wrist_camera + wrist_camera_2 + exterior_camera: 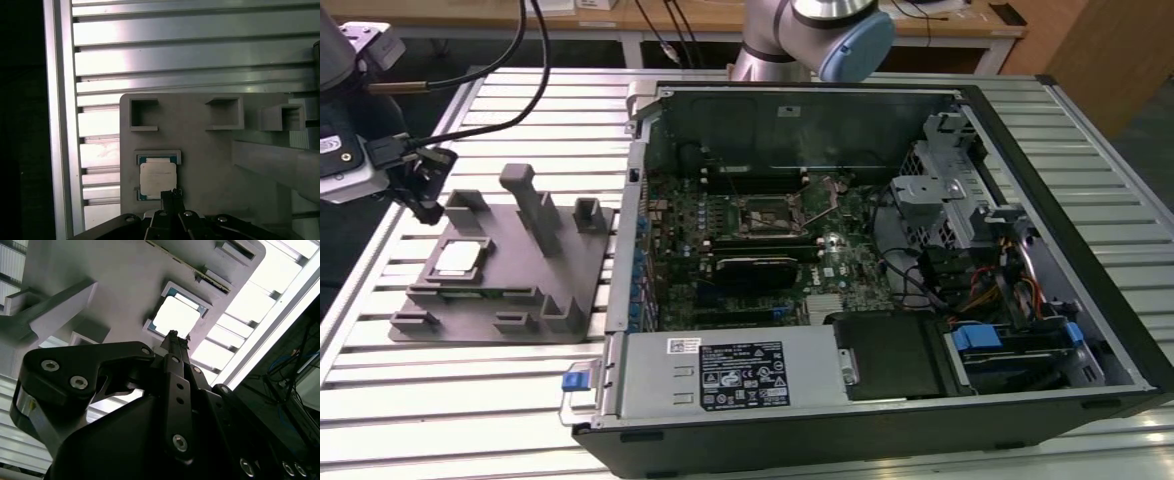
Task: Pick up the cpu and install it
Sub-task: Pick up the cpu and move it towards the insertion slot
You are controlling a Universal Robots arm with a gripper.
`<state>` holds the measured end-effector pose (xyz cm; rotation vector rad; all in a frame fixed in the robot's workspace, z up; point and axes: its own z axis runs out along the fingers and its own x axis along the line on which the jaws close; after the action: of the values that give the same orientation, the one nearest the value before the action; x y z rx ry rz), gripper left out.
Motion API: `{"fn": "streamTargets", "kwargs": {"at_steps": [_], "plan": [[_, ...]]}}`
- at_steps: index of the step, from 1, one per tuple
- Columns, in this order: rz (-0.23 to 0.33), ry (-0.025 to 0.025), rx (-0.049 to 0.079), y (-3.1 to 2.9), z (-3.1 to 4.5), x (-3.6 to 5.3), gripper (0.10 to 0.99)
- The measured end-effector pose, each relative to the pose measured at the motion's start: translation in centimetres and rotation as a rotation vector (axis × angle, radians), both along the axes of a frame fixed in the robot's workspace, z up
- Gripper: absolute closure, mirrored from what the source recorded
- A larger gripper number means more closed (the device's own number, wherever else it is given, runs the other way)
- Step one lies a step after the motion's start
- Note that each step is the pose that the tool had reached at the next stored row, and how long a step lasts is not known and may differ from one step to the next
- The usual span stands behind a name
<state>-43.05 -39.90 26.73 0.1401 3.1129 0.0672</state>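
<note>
On the table (480,400), the fixture (494,285) lies near the edge at the exterior view's left, and the open computer case (881,425) lies just beside it, toward the exterior view's right. The cpu (458,259) sits flat in a recess in the fixture's left part, with the upright posts (534,205) between it and the case, and the gripper (424,200) hangs over the fixture's far left corner, close to the cpu. Inside the case the motherboard (761,250) lies on the floor, with the socket (767,212) near its middle and the power supply (720,372) along the case's near wall.
</note>
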Motion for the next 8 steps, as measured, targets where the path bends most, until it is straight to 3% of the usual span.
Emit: {"fn": "streamTargets", "kwargs": {"at_steps": [8], "plan": [[0.000,-0.0001,0.000,0.00,-0.44,-0.05,0.980]]}}
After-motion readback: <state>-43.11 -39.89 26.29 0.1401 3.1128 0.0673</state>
